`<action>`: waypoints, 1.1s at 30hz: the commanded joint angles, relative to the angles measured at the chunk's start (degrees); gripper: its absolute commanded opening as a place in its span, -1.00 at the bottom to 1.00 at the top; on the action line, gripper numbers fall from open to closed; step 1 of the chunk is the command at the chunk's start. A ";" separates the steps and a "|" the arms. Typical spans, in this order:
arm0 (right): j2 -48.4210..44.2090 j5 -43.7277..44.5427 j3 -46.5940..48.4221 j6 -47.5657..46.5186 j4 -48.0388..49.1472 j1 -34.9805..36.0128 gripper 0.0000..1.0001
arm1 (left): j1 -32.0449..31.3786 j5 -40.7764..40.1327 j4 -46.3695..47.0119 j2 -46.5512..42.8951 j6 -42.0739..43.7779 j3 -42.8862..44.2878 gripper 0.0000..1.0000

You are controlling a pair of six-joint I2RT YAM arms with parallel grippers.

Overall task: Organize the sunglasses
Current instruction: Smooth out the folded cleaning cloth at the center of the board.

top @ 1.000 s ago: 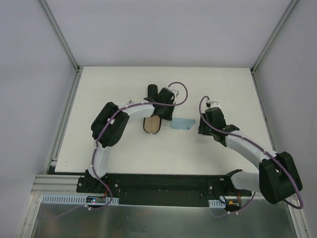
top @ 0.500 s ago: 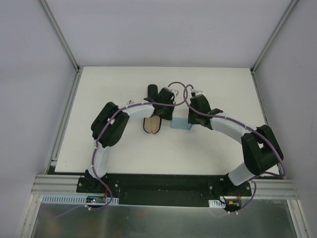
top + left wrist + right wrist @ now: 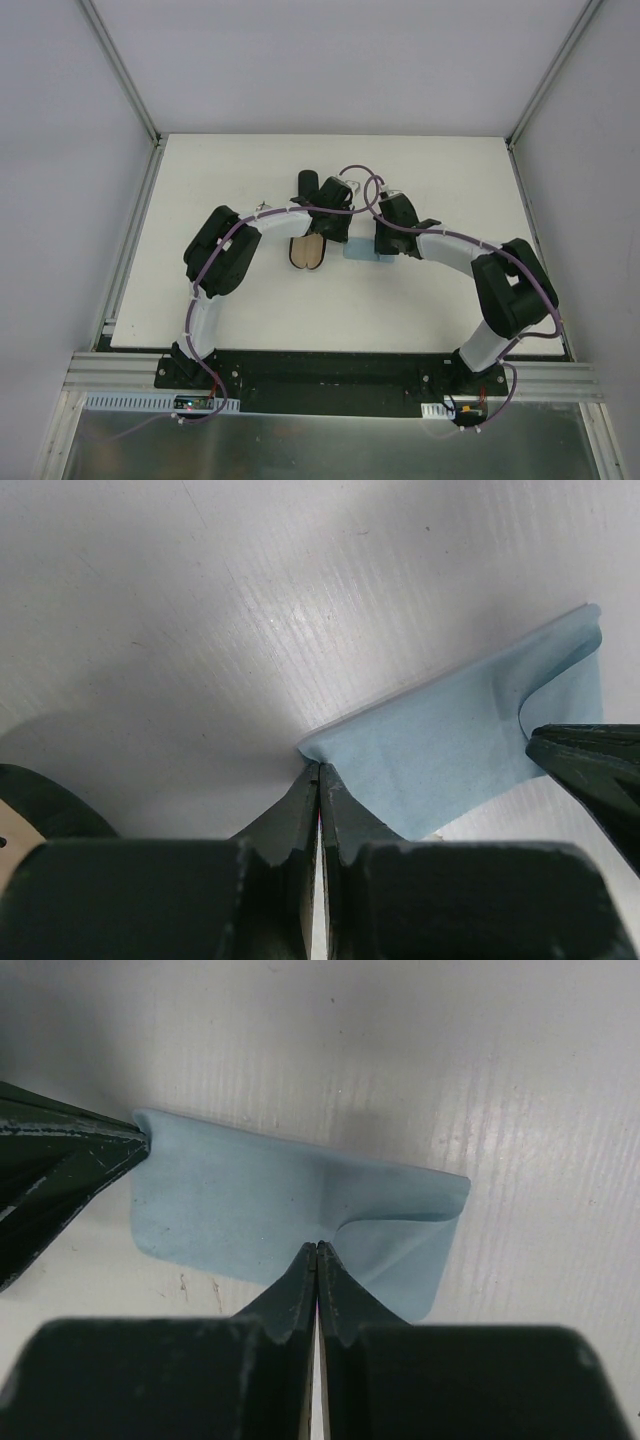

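**Both claws clamped on the blue cloth; sunglasses not locatable**

Left gripper point(image 3: 317, 767) is sitting fully closed, with its fingertips pinching the left corner of the light-blue cloth point(image 3: 450, 745). Right gripper point(image 3: 317, 1248) is also closed tight. It is nipping the cloth, right where a fold is curling up toward the right end. The cloth is lying mostly flat on the white table point(image 3: 200, 590), with that one flap lifting.

In the top view both arms are reaching in to mid-table, and the two wrists are sitting close together over the cloth. The open case point(image 3: 307, 253), tan lining facing up, is lying just left of the cloth and partly under the left wrist. Its dark rim is showing at the lower-left corner of the left wrist view.

Sunglasses: can't tell where they are sitting. Neither pair is resolving in any view, and the arms are covering much of that area.
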 commanded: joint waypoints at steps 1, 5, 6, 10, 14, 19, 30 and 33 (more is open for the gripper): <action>0.84 -1.89 1.87 0.91 2.07 0.21 -0.99 | -0.05 -1.07 -0.79 -1.84 -0.13 -0.72 -1.00; 1.37 -1.28 1.53 1.44 1.72 0.04 -0.99 | -0.05 -1.07 -0.79 -2.01 -0.04 -0.72 -1.00; 1.37 -0.84 1.44 1.79 1.28 -0.05 -0.98 | 0.04 -1.16 -0.79 -1.93 -0.04 -0.72 -1.00; 1.11 -0.84 -0.32 3.19 0.57 -1.80 -0.99 | -0.05 -1.42 -0.79 -1.92 0.04 -0.80 -1.00; -0.55 -1.98 -2.34 4.16 0.66 -3.65 -0.99 | -0.05 -1.69 -0.79 -1.66 0.13 -0.72 -1.00; -5.04 -1.37 -5.06 3.99 0.92 -4.36 -0.99 | 0.04 -1.77 -0.79 -1.49 0.13 -0.63 -1.00; -12.59 5.13 -8.49 2.67 1.10 -4.45 -0.99 | 0.13 -1.95 -0.79 -2.10 0.13 -0.98 -1.00; -14.27 3.39 -10.34 2.32 4.52 -4.45 -0.99 | 0.13 -1.95 -0.88 -2.19 0.22 -0.98 -1.00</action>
